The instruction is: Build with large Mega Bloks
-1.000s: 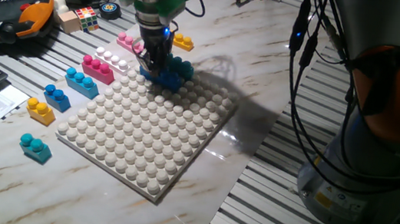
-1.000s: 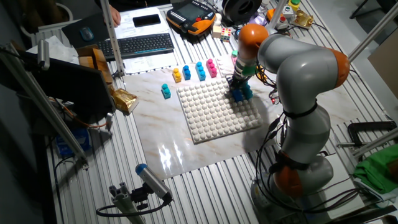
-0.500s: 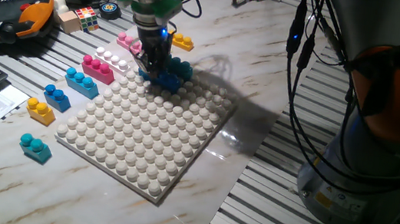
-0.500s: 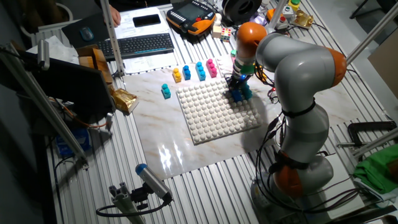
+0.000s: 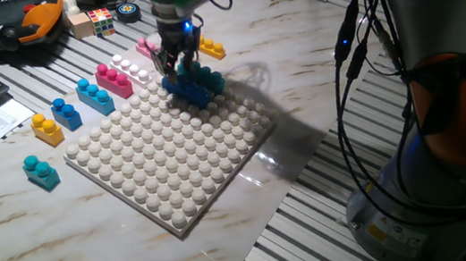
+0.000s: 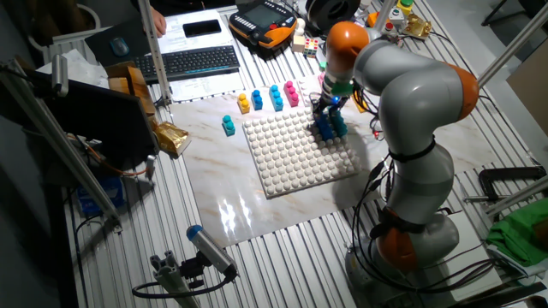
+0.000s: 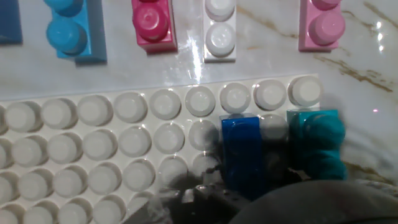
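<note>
The blue brick (image 7: 242, 152) sits on the baseplate's (image 5: 166, 158) far corner, a teal brick (image 5: 207, 78) just beside it — both under my claw (image 5: 176, 63). My fingers are apart. Loose magenta (image 5: 113, 80), white (image 5: 135, 71) and yellow (image 5: 213, 49) bricks lie on the marble table (image 5: 311, 87) nearby.

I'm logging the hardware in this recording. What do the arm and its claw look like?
The arm has bulky rounded silver-grey shells with orange bands at the joints, one near the wrist and one by the base. Black cables hang beside it. A green ring sits at the wrist above the small dark claw, where a blue light glows.
</note>
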